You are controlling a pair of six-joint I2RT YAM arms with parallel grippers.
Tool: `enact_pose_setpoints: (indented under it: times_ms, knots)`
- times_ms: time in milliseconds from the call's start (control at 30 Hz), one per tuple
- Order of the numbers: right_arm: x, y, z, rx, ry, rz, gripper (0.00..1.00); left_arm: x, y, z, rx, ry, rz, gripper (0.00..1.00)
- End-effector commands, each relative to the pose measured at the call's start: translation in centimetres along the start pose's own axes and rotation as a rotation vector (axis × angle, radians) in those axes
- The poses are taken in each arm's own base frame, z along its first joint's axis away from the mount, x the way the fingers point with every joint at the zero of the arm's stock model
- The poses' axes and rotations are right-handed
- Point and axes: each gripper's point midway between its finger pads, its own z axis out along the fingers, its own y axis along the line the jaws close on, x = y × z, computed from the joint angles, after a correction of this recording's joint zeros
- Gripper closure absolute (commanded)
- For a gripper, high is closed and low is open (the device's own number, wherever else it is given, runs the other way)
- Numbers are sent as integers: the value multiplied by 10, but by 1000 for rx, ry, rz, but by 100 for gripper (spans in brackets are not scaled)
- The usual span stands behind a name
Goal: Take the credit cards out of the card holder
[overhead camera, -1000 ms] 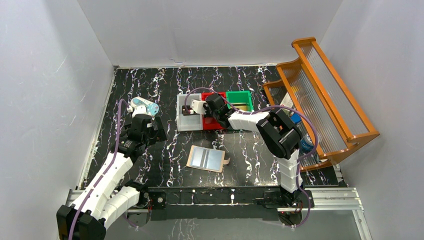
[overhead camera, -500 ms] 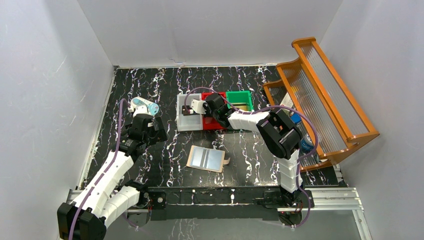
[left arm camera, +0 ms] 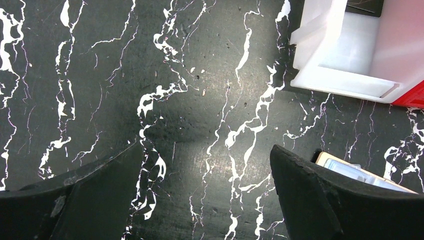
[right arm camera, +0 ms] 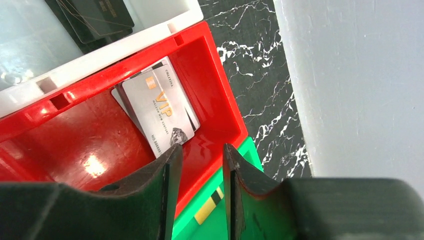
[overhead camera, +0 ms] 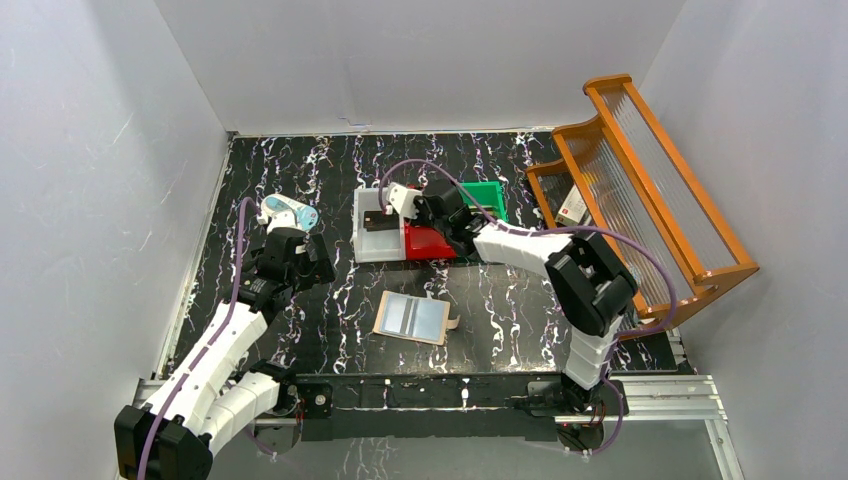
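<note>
Card holder (overhead camera: 412, 317): beige bifold, lying opened flat on the marbled table (overhead camera: 300, 180), pale grey-blue pockets facing up, clear of both grippers. Silvery-grey credit card (right arm camera: 160, 112) lettered VIP is resting in the red bin (right arm camera: 220, 85); black credit cards (right arm camera: 97, 17) are lying in the white bin (right arm camera: 125, 47). Right gripper (right arm camera: 200, 150) is hovering over the red bin, silvery card just beyond its tips, jaws slightly parted, gripping nothing. Left gripper (left arm camera: 205, 165) is gaping wide, empty.
</note>
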Motion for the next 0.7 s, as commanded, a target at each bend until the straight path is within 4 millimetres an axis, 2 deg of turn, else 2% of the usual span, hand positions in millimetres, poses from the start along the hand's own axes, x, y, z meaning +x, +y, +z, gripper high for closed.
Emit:
enact_pose_setpoints:
  times_ms: [0,67,200,300,333,400,533,667]
  knots:
    - [-31,-30,-33,72,-134,211,56,-4,-1,-1,8,-14,-3,2]
    - [-41,-35,-49,74,-185,311,55,-4,-1,-1,9,-12,-1,2]
    - [-57,-32,-81,24,-267,609,55,-4,-2,-1,14,-11,1,2]
    - [-65,-26,-103,-20,-302,921,45,-4,-3,-1,19,-8,1,2]
    - [-63,-23,-106,-24,-282,1018,44,-3,-3,0,17,-3,2,2]
    - [-65,-10,-109,-84,-236,1143,46,-2,-4,2,18,6,5,2]
    - [-58,23,-110,-213,-53,1257,46,-1,-7,5,22,24,21,2]
    - [-60,70,-115,-382,59,1436,46,-2,-8,5,27,25,34,2]
